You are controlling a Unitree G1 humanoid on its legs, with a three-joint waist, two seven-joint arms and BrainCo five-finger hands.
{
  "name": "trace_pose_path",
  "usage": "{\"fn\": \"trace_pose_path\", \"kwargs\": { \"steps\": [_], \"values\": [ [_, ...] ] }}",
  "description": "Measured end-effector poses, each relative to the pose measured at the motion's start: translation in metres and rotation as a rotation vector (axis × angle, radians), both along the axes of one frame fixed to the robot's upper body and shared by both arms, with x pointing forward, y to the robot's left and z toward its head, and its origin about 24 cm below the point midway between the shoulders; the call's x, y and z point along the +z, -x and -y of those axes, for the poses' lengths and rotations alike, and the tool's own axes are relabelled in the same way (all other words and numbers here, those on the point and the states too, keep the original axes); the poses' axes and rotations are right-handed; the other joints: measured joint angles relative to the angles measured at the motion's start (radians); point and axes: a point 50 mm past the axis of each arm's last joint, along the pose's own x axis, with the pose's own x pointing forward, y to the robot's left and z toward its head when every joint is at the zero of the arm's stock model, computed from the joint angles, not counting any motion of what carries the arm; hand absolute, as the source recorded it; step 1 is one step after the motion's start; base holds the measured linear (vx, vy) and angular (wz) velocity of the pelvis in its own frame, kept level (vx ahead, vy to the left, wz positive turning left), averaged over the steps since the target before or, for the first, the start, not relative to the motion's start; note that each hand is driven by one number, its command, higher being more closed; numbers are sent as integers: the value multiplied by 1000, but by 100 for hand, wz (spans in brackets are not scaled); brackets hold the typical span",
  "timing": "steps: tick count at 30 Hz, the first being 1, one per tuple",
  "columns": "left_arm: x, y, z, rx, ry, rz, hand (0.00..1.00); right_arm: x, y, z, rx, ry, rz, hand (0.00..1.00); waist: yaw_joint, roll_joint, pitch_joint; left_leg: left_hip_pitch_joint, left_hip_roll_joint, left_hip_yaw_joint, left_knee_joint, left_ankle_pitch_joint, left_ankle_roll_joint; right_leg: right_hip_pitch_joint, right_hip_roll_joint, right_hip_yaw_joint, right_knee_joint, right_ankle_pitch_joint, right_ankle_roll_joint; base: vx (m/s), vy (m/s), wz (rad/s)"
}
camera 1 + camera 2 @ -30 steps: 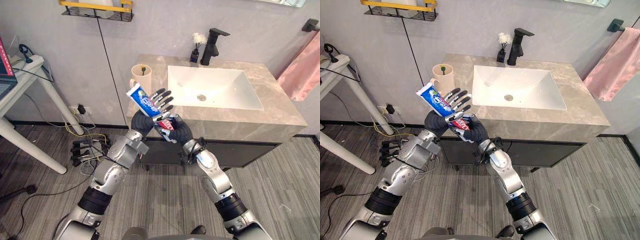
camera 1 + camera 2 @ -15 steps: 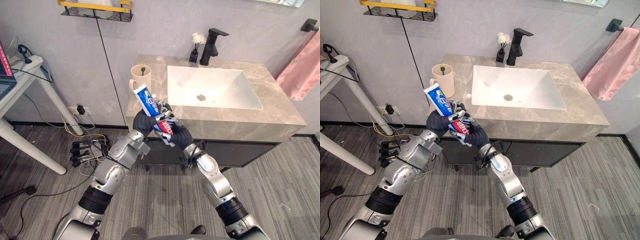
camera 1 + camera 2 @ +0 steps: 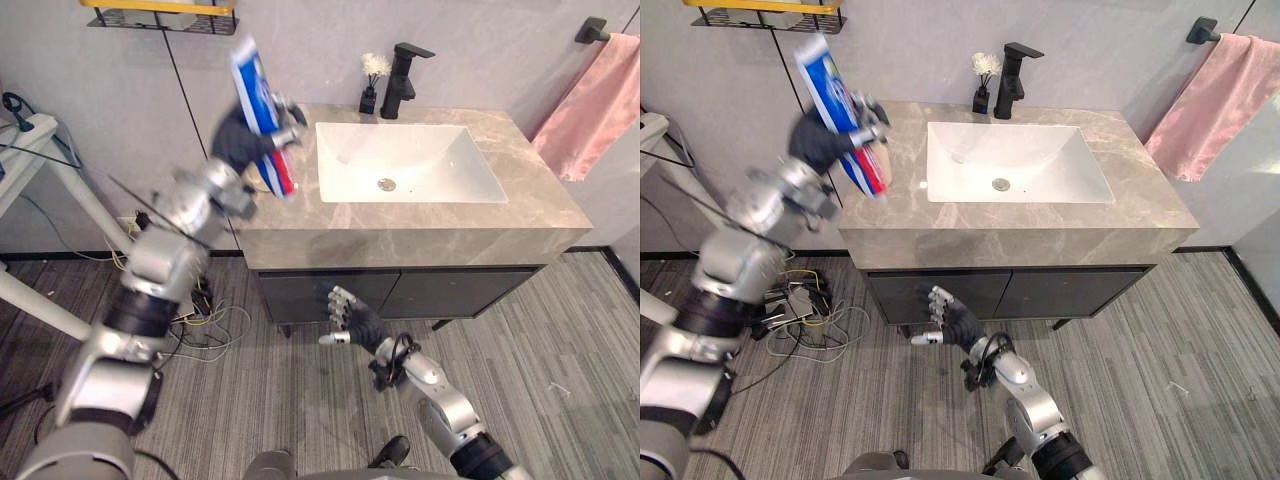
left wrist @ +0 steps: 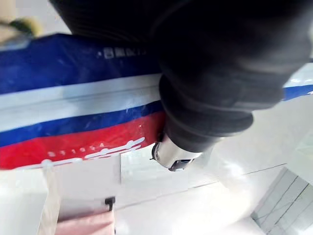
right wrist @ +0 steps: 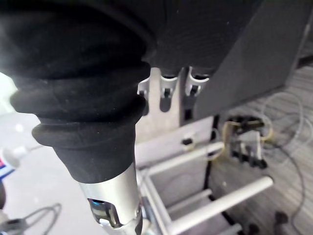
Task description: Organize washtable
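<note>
A blue, white and red toothpaste tube (image 3: 262, 115) stands nearly upright in the air over the left end of the grey stone washtable (image 3: 420, 225). My left hand (image 3: 240, 140) is shut on it, fingers curled round its middle. In the left wrist view the tube (image 4: 73, 117) runs across, right beside the hand's dark cover. My right hand (image 3: 352, 318) hangs low in front of the dark cabinet (image 3: 450, 290), open and holding nothing. Its straight fingers (image 5: 166, 83) show in the right wrist view.
A white sink basin (image 3: 400, 165) is set into the counter, with a black faucet (image 3: 405, 75) and a small vase of white flowers (image 3: 372, 85) behind it. A pink towel (image 3: 590, 95) hangs at the right. A yellow wall shelf (image 3: 150, 15) and a white table (image 3: 30, 130) are on the left.
The right hand let go of the tube, opened and dropped down in front of the cabinet. The left hand curled round the tube and raised it over the counter's left end. The camera shifted.
</note>
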Motion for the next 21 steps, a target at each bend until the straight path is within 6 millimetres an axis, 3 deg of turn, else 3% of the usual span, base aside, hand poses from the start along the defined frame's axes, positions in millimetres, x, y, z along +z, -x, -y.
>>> {"fn": "trace_pose_path", "kwargs": {
  "steps": [4,7,13,19,21],
  "values": [
    [75,20,-10,89,15,295,100,-5,11,-9,53,-18,-22,0,3,4,0,-2,8,0,0,5,-1,0,6,-30,0,-8,-10,31,35,5],
    [111,40,-10,170,36,514,100,0,13,-13,84,-5,15,0,2,6,-1,-2,4,-4,-1,5,-2,1,7,-38,0,-17,-21,30,44,2],
    [126,45,-5,312,-57,654,100,-5,32,-16,84,-41,-24,0,-20,-6,-1,-16,-1,9,3,4,-3,-15,4,-23,0,-17,-21,-15,52,-5],
    [157,42,-15,366,11,662,100,-9,50,-20,108,-67,-63,0,-31,-65,11,-76,22,46,38,-16,-3,-74,17,7,0,-23,-29,-71,16,-20],
    [163,42,-23,382,36,653,100,-11,55,-22,104,-79,-80,0,-34,-81,15,-91,31,47,49,-19,-10,-87,26,-1,13,-76,-29,-26,-1,-4]
  ]
}}
